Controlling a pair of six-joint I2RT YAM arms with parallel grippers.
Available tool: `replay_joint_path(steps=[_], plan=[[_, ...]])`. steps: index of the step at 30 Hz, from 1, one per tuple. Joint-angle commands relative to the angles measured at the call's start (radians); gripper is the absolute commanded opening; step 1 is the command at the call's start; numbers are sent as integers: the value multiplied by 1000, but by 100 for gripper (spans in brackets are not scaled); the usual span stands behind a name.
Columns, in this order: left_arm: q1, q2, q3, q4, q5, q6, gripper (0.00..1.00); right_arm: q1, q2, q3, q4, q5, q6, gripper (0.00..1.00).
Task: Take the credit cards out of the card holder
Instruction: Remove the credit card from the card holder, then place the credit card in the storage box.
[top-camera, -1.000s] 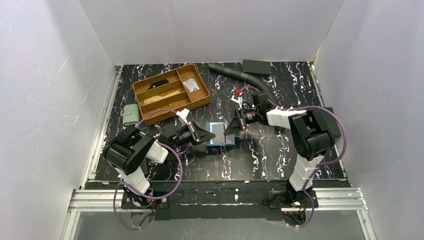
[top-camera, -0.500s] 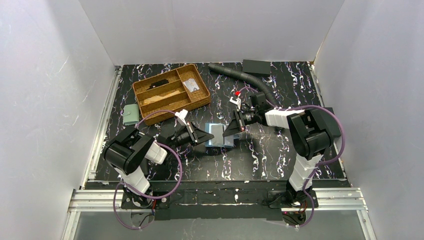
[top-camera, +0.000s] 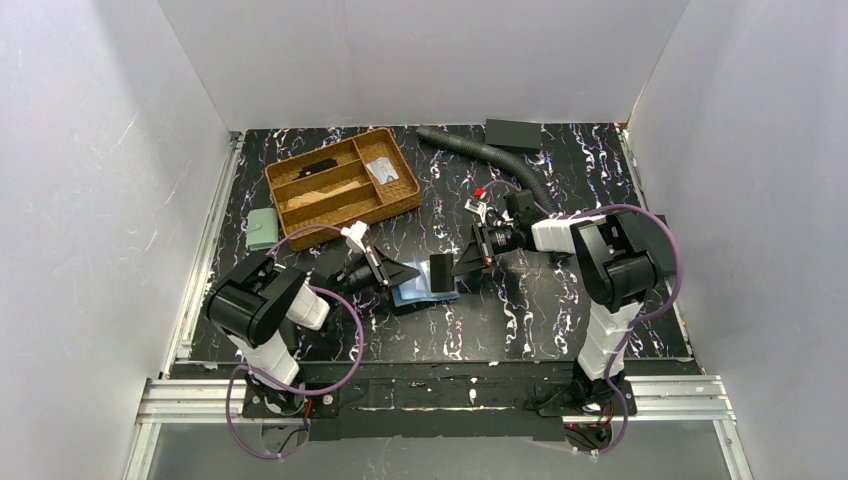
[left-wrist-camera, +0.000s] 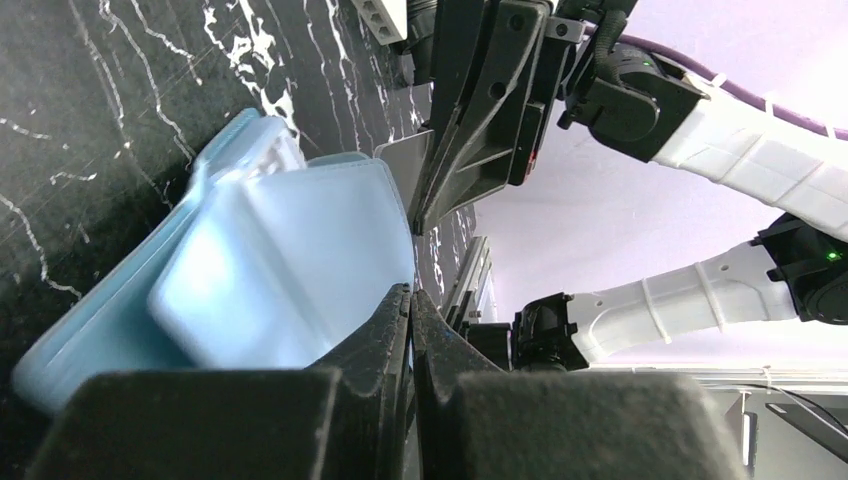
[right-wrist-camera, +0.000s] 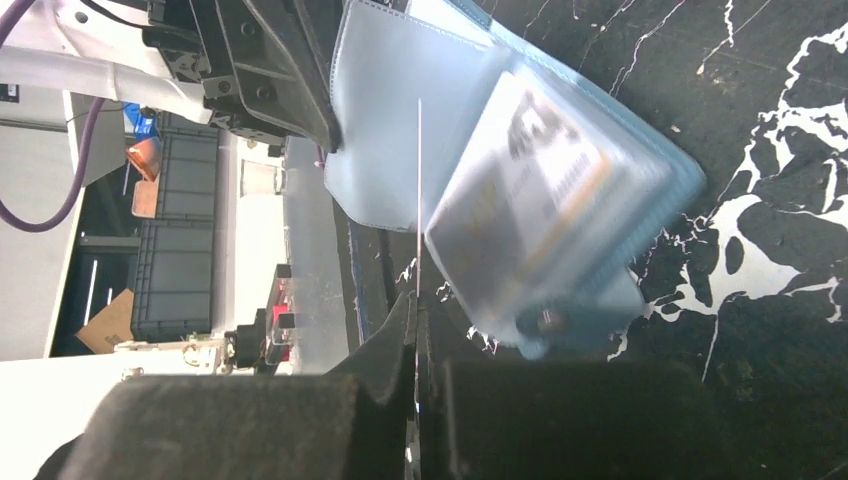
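The card holder (top-camera: 415, 293) is held open above the table between both arms, pale blue inside (left-wrist-camera: 110, 320). My left gripper (top-camera: 413, 271) is shut on the edge of its pale blue stitched cover, fingertips pressed together (left-wrist-camera: 410, 293). My right gripper (top-camera: 457, 268) is shut on one of the credit cards (top-camera: 441, 272), which is out of the holder and is held about level. In the right wrist view that card is a thin line (right-wrist-camera: 418, 190) above the jaws (right-wrist-camera: 415, 300). Another card, printed orange and dark (right-wrist-camera: 530, 185), sits in a sleeve of the holder.
A wicker tray (top-camera: 300, 178) with small items stands at the back left, a pale green pouch (top-camera: 263, 228) beside it. A black ribbed hose (top-camera: 480, 152) and a black box (top-camera: 513, 133) lie at the back. White walls close in three sides.
The right gripper has drawn a card out of the holder. The left gripper has closed on the holder's cover, and the holder has moved towards the near left.
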Motion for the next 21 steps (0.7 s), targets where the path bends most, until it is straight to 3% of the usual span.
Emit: replay_joint_path(steps=[1, 7, 12, 16, 21], plan=[[17, 15, -14, 30, 2, 14, 0, -2, -3, 40, -93, 12, -86, 1], [46, 88, -45, 30, -17, -8, 0, -21, -7, 83, -231, 39, -232, 1], [63, 62, -72, -25, -41, -4, 0, -21, -16, 121, -354, 48, -361, 1], [68, -35, -94, -189, -62, 27, 2, -22, -30, 138, -418, 56, -441, 1], [68, -227, -110, -505, -111, 83, 14, -23, -56, 145, -457, 67, -498, 1]])
